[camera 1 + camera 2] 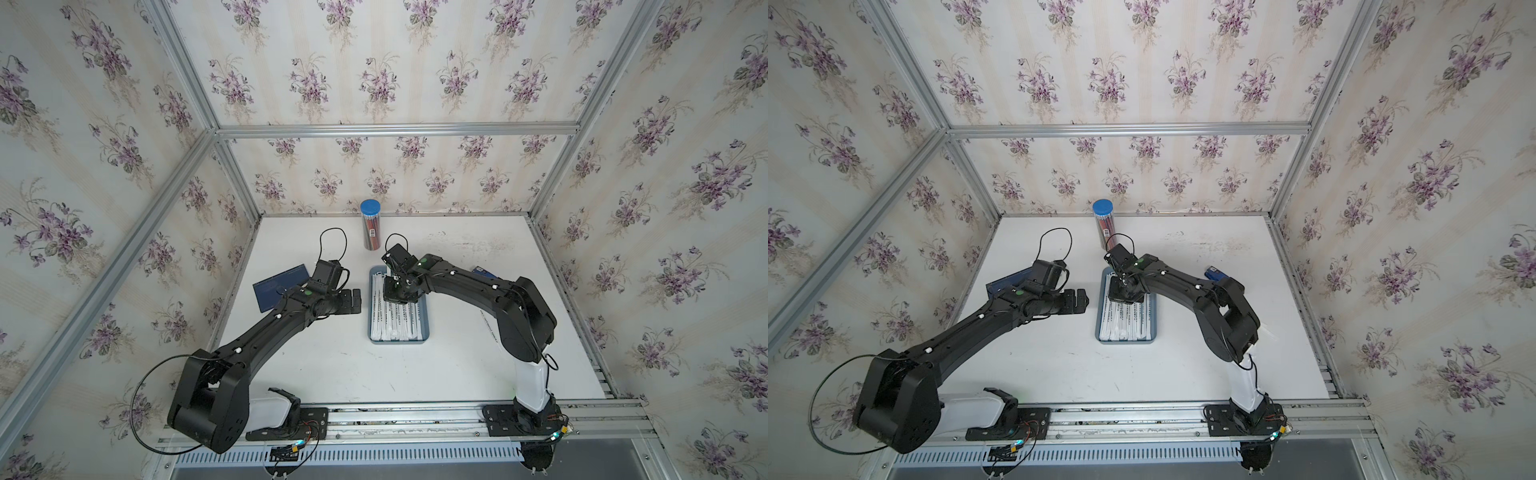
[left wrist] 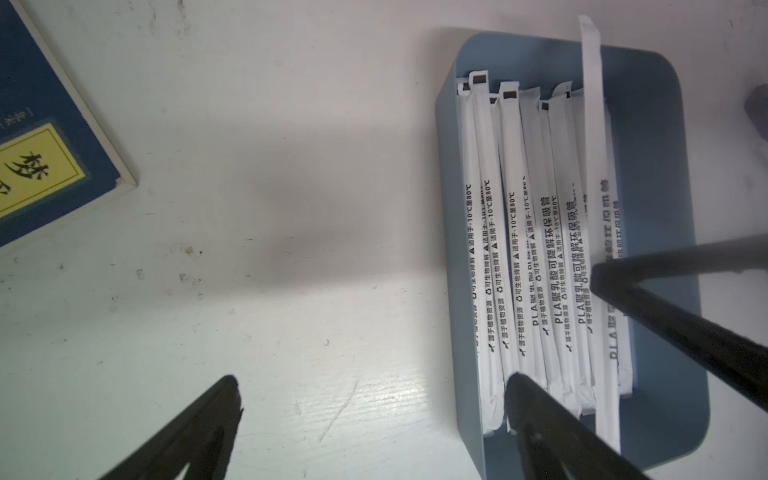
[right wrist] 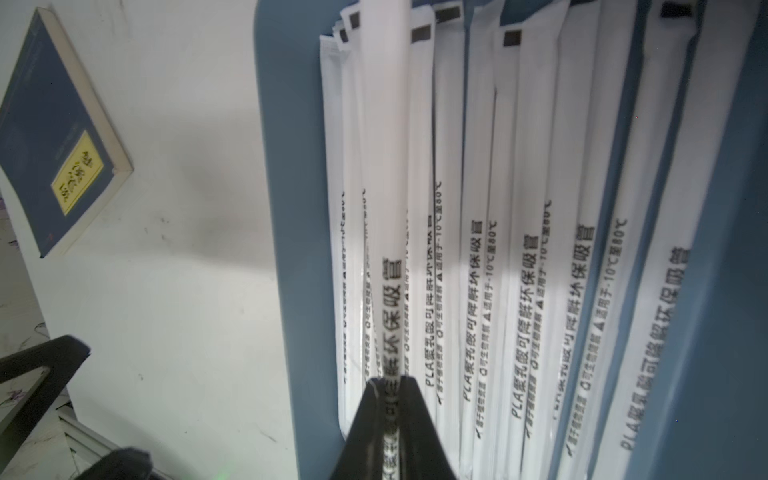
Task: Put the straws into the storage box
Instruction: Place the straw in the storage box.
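The long, thin white paper-wrapped straws [image 1: 395, 320] with black lettering lay side by side, lengthwise, in the shallow blue-grey plastic storage box [image 1: 399, 341] at the centre of both top views. They were packed toward one long wall, so a strip of bare floor was free along the other. One held straw [image 3: 384, 166] was not lying with the rest. My right gripper [image 3: 384, 380] was clamped tight on it near its lettered end and kept it above the pile, parallel to the others, I judged so that it would drop in line and not across them. In the left wrist view its far end reached past the box's rim at the top of the frame, so it probably needed sliding back before release. My left gripper [image 1: 353, 301] hung with its jaws spread wide and nothing between them, over the bare white table [image 1: 415, 374] just left of the box, apparently parked clear of the right arm. Further left lay a flat dark blue book [image 1: 274, 291] with a yellow label. Above the box, at the back wall, stood a clear blue-capped tube [image 1: 371, 228] of red pencils. Neither belonged to the job. I could not tell whether another straw lay hidden beside my right arm.
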`<state>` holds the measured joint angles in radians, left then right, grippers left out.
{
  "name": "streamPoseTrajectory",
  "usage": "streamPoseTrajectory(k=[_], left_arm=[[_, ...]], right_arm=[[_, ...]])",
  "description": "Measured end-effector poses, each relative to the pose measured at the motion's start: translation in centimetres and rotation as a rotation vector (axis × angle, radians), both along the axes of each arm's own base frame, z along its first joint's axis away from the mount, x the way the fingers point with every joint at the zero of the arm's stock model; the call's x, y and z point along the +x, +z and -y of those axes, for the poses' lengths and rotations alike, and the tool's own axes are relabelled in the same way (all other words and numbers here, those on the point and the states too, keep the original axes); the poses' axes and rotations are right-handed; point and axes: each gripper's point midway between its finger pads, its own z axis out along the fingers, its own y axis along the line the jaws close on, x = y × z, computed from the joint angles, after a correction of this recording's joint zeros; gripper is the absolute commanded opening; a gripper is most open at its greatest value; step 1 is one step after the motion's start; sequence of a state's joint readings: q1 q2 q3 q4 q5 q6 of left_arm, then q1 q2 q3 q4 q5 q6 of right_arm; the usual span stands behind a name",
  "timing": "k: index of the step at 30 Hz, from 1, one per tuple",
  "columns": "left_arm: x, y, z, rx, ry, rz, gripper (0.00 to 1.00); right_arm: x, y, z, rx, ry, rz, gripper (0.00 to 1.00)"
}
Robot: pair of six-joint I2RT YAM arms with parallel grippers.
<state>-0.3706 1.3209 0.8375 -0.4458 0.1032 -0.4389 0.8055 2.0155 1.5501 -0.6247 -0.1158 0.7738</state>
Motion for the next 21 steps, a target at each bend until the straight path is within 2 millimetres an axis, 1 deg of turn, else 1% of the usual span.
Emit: streamPoseTrajectory(k=[6, 10, 13, 17, 19, 21], left_arm=[[0.1, -0.3, -0.1, 0.007, -0.002, -0.004, 1.0], [0.2, -0.3, 0.0, 0.006, -0.002, -0.002, 1.0], [0.2, -0.3, 0.0, 0.007, -0.004, -0.001, 1.0], [0.3, -0.2, 0.0, 0.006, -0.005, 0.001, 1.0], [0.3, -0.2, 0.0, 0.006, -0.005, 0.003, 1.0], [0.3, -0.1, 0.0, 0.006, -0.005, 0.004, 1.0]], right_arm=[[-0.5, -3.1, 0.4, -0.047, 0.022, -0.043, 0.11], [-1.1, -4.2, 0.7, -0.056, 0.031, -0.066, 0.11], [-1.2, -4.4, 0.6, -0.048, 0.041, -0.067, 0.12], [-1.2, -4.3, 0.5, -0.04, 0.043, -0.066, 0.23], [-1.2, -3.8, 0.6, -0.038, 0.044, -0.058, 0.26], [-1.2, -2.7, 0.6, -0.028, 0.046, -0.046, 0.26]])
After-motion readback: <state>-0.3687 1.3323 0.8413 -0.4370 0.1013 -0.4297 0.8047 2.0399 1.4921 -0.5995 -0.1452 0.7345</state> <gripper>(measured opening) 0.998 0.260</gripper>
